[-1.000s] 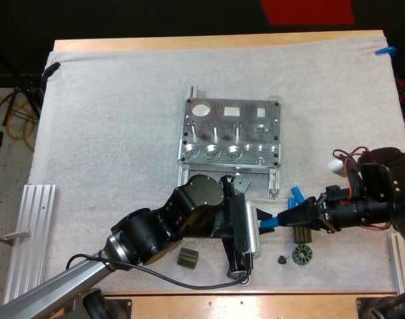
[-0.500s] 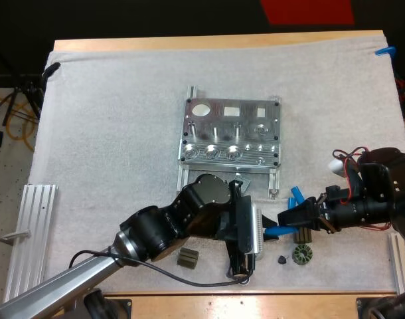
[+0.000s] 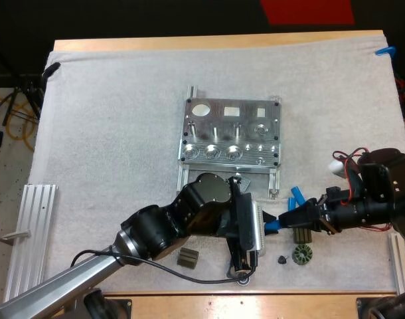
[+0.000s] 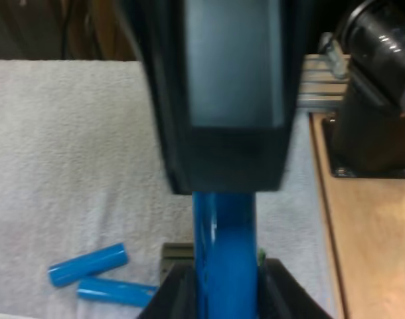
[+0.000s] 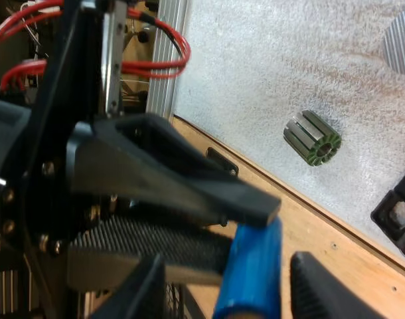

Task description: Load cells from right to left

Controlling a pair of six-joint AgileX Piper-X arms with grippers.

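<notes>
The high camera sits behind both arms and looks forward and down across the whole tabletop (image 3: 189,42). Each wrist camera rides close behind its own claw and faces the other: left claw (image 3: 261,229), right claw (image 3: 283,222). All three views share the blue cylinder (image 4: 224,252) between them.

fixture (image 3: 230,131): bare metal plate, flat on the mat mid-tabletop, row of round sockets along its near edge.
loose cells (image 3: 295,196): two bright blue cylinders lying flat and touching, just off the fixture's near-right corner.
third cell (image 3: 271,227): roughly level above the mat, gripped by right tool (image 3: 285,222), other end at left tool (image 3: 259,229).
</notes>
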